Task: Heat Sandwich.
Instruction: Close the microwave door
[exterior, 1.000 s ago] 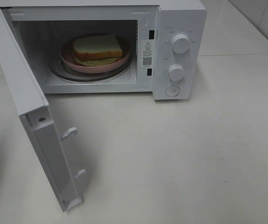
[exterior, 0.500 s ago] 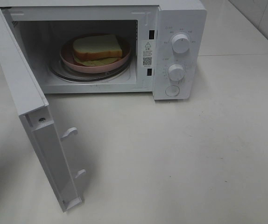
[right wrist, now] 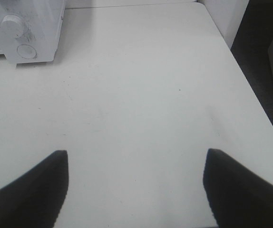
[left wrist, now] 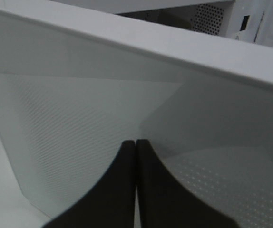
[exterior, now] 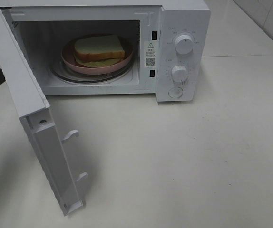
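Left gripper (left wrist: 135,143) newly in view, closed, behind microwave door (exterior: 29,95)

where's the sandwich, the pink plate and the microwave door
sandwich (exterior: 100,46), exterior high view, top bread slice
pink plate (exterior: 68,60), exterior high view, left rim
microwave door (exterior: 55,161), exterior high view, inner face

Bright, even light; soft shadows; left gripper (left wrist: 136,144) blurred close-up.
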Robot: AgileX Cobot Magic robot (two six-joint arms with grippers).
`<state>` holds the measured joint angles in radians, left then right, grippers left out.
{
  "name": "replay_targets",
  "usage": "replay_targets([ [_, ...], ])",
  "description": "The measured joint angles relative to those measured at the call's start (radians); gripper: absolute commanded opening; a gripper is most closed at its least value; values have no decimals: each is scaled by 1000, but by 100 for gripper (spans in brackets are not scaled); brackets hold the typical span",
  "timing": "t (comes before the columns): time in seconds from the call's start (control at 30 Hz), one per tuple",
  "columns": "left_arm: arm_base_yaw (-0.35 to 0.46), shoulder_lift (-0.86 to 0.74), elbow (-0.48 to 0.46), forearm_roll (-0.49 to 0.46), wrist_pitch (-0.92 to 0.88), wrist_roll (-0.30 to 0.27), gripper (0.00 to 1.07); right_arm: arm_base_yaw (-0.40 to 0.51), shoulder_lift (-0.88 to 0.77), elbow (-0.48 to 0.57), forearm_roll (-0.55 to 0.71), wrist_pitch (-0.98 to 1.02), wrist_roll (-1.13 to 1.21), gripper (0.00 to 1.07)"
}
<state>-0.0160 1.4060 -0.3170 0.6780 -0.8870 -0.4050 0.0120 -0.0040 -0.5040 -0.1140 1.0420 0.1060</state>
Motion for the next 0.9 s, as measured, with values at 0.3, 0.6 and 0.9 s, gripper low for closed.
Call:
replay_targets([
  [0.3,-262,88,-1,-373,0,255,0,0,0,0,1,0,0,76],
  [0.6,-505,179,-91,-847,-1,602,0,0,0,0,1,0,0,76],
  [0.9,-633,317,-238,-1146,-97,748,0,0,0,0,1,0,0,76],
])
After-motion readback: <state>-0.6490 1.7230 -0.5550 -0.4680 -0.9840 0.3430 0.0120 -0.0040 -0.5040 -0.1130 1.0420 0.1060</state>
